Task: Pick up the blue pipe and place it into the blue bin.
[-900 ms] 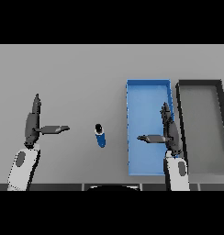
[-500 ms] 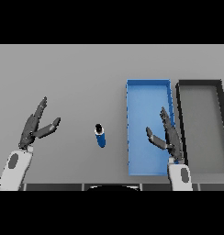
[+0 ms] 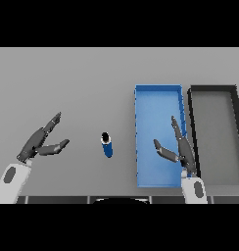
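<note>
Nothing done yet: blue pipe (image 3: 107,144) stands untouched on the grey table (image 3: 82,83), just left of the blue bin (image 3: 158,95), which holds nothing. Pick and place both remain. Right hand (image 3: 179,147) hovers over the bin, fingers spread, empty. Left hand (image 3: 42,141) sits well left of the pipe, fingers straight, empty.
</note>
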